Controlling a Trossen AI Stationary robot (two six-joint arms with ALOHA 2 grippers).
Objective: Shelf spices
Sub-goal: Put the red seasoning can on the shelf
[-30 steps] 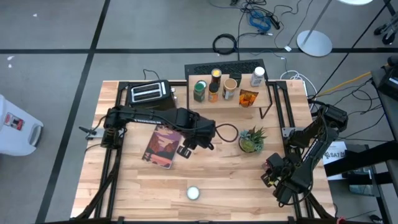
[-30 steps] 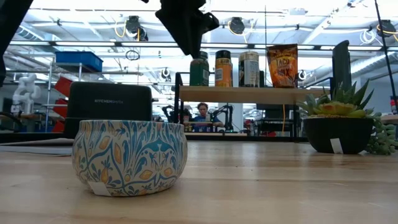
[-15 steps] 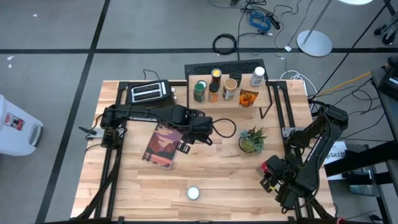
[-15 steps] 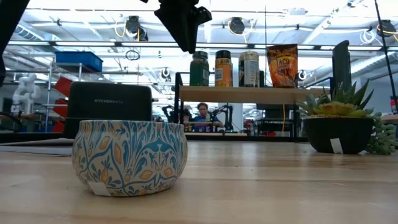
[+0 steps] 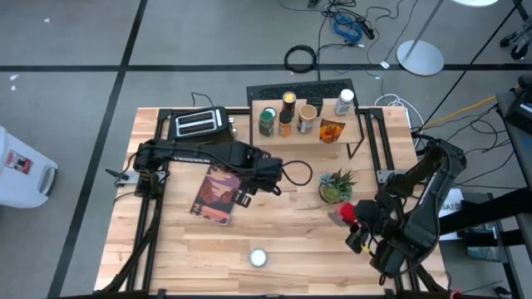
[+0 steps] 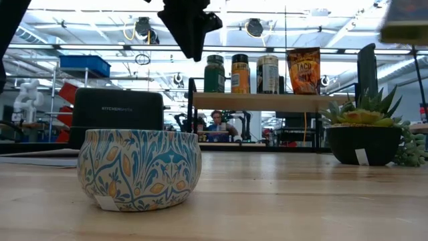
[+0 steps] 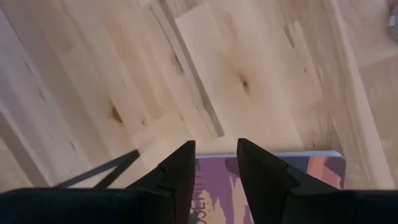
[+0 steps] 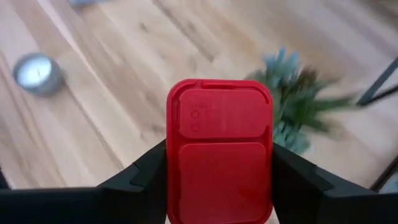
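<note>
- The right tool (image 8: 219, 186) is pinching a red-topped spice container (image 8: 219, 146) by its sides, held in the air above the right part of the surface (image 5: 291, 241), near the potted plant (image 5: 335, 186); in the right wrist view the plant shows smeared, which suggests the arm is in motion
- Likely trouble one: the route from here to the shelf (image 5: 303, 129) passes over or just beside the plant, so a low carry could clip its leaves or tip the pot
- Likely trouble two: the shelf top already carries a row of spices (image 5: 287, 112), with an orange pouch (image 5: 332, 130) near its front edge; free room looks scarce, so a careless set-down could topple a neighbour or leave the container half over the edge
- Likely trouble three: the grip sits below the wide red lid, so I judge a fast swing could let the container twist or slide between the fingers
- The left tool (image 7: 216, 163), its fingers slightly spread with nothing between them, hangs over the edge of the reddish book (image 5: 219, 195) near the middle of the surface; if it lingers there while the right arm reaches for the shelf, the two arms could crowd each other
- A patterned tin (image 6: 139, 169) sits alone near the front edge, not yet shelved
</note>
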